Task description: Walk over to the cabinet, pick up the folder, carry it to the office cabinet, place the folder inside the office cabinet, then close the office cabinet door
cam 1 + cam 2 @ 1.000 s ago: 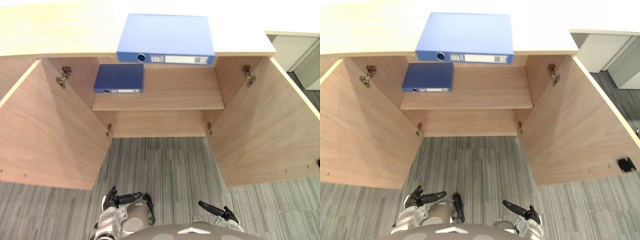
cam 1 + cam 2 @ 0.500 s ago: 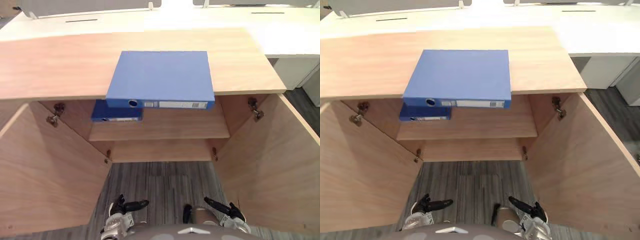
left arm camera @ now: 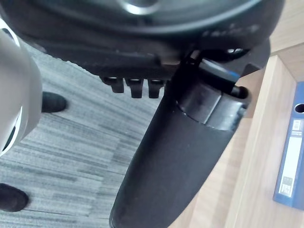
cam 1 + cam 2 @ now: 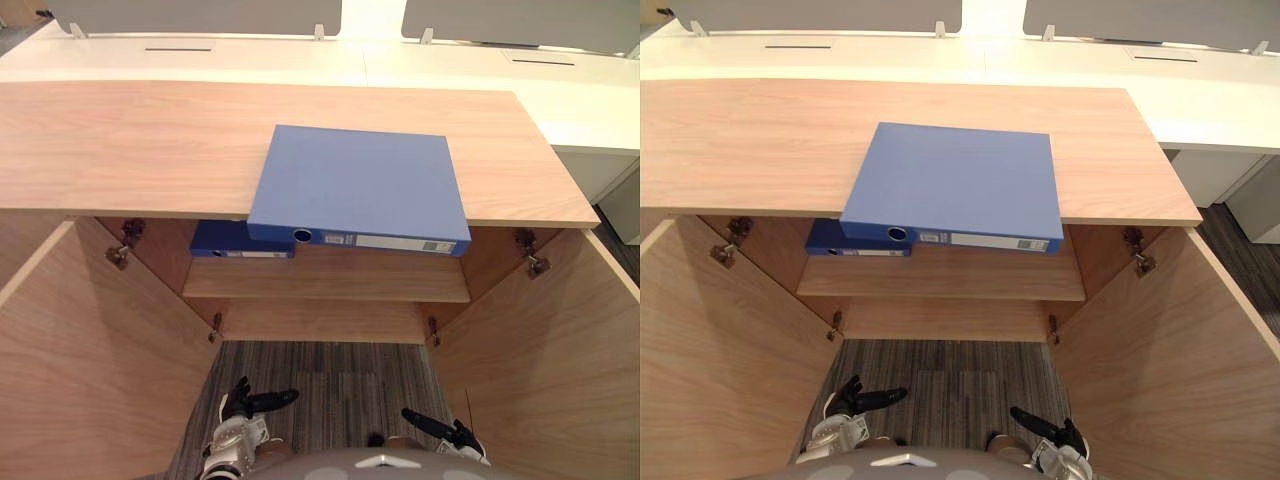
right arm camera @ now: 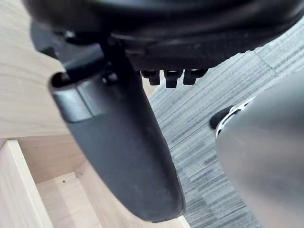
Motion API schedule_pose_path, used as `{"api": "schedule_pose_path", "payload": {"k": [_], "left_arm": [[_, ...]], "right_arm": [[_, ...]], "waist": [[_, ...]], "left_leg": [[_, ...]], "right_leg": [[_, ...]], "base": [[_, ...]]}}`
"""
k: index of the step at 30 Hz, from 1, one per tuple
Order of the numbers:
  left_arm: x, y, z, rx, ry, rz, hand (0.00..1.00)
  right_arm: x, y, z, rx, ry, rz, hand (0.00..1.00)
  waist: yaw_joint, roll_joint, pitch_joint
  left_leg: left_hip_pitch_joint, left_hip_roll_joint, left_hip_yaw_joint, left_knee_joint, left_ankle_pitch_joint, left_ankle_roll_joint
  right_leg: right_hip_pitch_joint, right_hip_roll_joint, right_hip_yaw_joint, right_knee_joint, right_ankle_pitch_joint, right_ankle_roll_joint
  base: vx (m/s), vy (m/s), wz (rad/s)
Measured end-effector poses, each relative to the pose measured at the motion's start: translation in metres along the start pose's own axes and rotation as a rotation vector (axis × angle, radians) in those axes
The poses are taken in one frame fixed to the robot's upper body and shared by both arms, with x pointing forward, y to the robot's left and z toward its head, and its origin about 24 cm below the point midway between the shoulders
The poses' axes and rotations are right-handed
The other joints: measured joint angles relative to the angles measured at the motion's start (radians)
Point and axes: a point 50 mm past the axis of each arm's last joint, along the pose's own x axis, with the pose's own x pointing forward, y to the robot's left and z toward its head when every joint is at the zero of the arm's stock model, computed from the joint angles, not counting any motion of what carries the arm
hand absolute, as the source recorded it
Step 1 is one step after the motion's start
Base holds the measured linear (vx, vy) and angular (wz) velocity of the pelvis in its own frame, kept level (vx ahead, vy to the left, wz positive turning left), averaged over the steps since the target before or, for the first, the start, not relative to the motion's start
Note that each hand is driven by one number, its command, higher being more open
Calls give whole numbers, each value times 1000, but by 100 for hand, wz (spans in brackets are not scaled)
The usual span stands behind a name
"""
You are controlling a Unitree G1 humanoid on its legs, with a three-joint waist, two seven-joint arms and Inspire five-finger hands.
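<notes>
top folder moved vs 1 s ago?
No. The camera shifted, not the top folder: its spine overhangs the front edge of the cabinet top as before, and it sits above and right of the shelf folder.

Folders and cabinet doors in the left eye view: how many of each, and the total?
Blue folders: 2, the upper folder and the lower folder.
Open cabinet doors: 2, the left door and the right door.
Total: 4.

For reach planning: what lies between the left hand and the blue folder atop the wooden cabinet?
Left eye view: between left hand and blue folder lie grey striped carpet and the wooden shelf.
</notes>
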Motion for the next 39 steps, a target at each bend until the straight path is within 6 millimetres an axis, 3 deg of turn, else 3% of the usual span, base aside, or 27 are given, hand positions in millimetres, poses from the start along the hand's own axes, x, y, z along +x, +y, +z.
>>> {"api": "schedule_pose_path", "payload": {"k": [9, 13, 18, 21, 30, 39], "left_arm": [[-1, 3, 0, 162, -13, -36, 100], [-10, -4, 25, 197, -185, -43, 100], [-37, 0, 76, 234, -506, -40, 100], [-55, -2, 93, 209, -640, -52, 100], [-101, -13, 121, 165, -893, -131, 100], [-128, -11, 136, 237, -1056, -35, 100]], "right_arm": [[3, -6, -1, -24, 28, -11, 100], [3, -8, 2, -43, 15, -23, 100], [3, -8, 4, -79, -4, -21, 100], [4, -9, 5, -86, -7, -19, 100], [4, -12, 7, -111, -17, -12, 100], [3, -16, 9, -160, -34, -13, 100]], "waist": [[0, 10, -10], [0, 14, -11], [1, 16, -10], [3, 19, -9], [7, 35, -16], [11, 38, -24]], "left_leg": [[55, -20, -40, -111, 59, 12], [52, -22, -86, -149, 74, 13], [51, -31, -101, -165, 78, 11], [49, -35, -110, -166, 78, 12], [59, -36, -142, -166, 80, 15], [66, -36, -155, -155, 79, 15]], "right_leg": [[44, 11, -1, -76, 36, -14], [34, 19, -4, -92, 52, -15], [23, 13, -2, -92, 59, -12], [21, 10, -5, -92, 59, -12], [46, 11, -18, -93, 53, -22], [46, 5, -18, -52, 31, -16]], "base": [[-5, 7, 0], [-56, -16, 3], [-68, 32, 0], [-36, 27, 4], [5, 5, 7], [-44, 7, 4]]}}
